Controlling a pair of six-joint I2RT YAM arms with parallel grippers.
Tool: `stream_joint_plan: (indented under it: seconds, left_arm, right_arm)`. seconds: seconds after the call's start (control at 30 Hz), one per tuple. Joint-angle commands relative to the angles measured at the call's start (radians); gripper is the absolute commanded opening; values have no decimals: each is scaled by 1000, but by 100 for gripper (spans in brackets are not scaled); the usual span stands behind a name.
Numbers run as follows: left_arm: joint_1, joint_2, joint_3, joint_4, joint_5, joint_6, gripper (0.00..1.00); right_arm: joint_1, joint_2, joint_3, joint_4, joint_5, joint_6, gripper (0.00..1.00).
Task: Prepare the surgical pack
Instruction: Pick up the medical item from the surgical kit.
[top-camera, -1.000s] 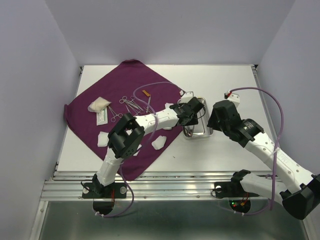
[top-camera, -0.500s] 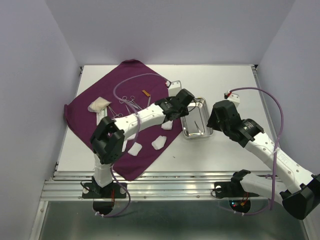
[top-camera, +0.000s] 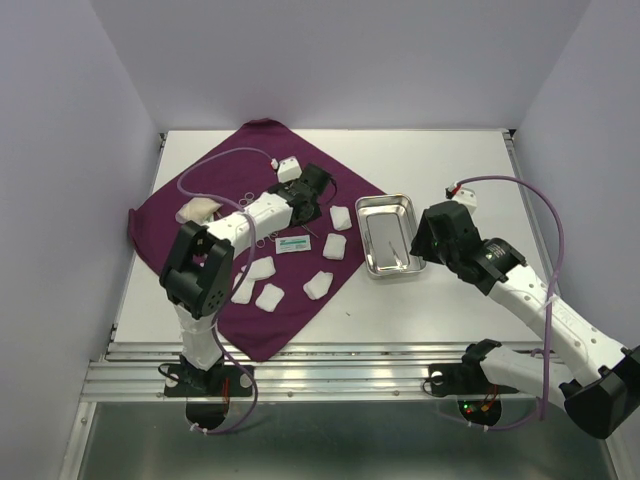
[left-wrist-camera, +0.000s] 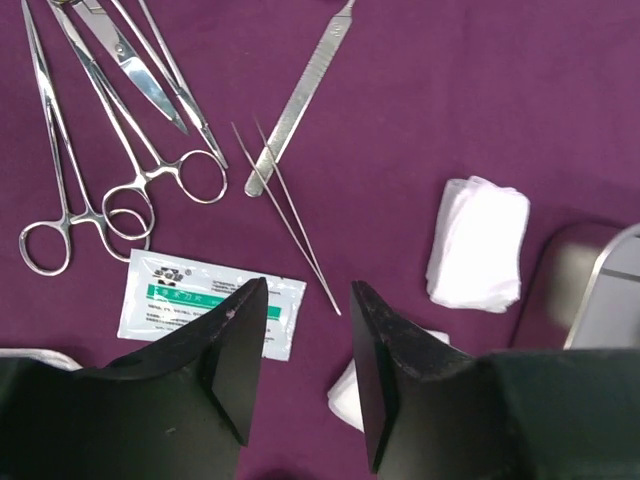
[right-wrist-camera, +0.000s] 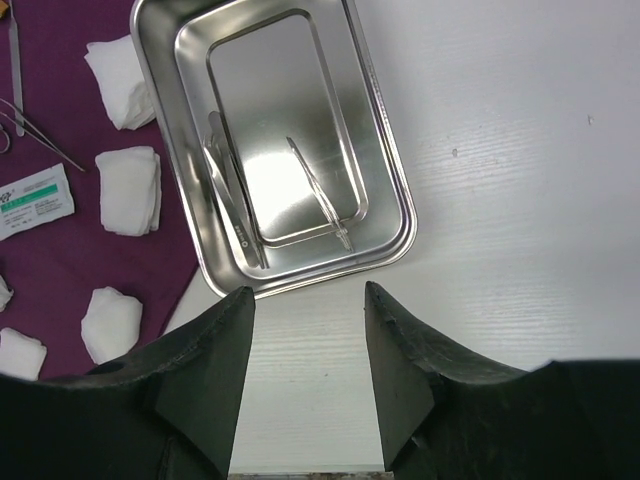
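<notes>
The dark purple cloth (top-camera: 160, 235) lies spread on the left half of the table. Scissors and forceps (left-wrist-camera: 130, 150), a scalpel handle (left-wrist-camera: 300, 95) and thin tweezers (left-wrist-camera: 290, 215) lie on it beside a white and green packet (left-wrist-camera: 205, 300). Several white gauze pads (top-camera: 335, 246) are scattered on the cloth. My left gripper (top-camera: 312, 190) hovers open and empty over the tweezers and packet (left-wrist-camera: 305, 310). The steel tray (top-camera: 386, 199) sits on the bare table right of the cloth and holds tweezers (right-wrist-camera: 320, 195) and another instrument (right-wrist-camera: 228, 185). My right gripper (right-wrist-camera: 305, 300) is open and empty just near of the tray.
A folded white pack (top-camera: 197, 210) lies at the cloth's left side. Purple cables loop over both arms. Side walls close in the table left and right. Metal rails run along the table's near edge (top-camera: 350, 375).
My left gripper has swung left, from over the steel tray to over the instruments on the cloth. The right arm has not moved.
</notes>
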Motion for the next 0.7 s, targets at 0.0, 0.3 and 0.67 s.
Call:
stream_joint_plan:
  seconds: [0.0, 0.3, 0.67]
  left_arm:
    - [22, 34, 36, -24, -36, 3, 51]
    - [45, 166, 128, -44, -12, 4, 53]
    - [63, 254, 154, -45, 14, -10, 42]
  right_arm:
    - [4, -23, 11, 24, -1, 2, 54]
    - [4, -27, 17, 17, 5, -4, 54]
    - [4, -26, 14, 11, 14, -10, 55]
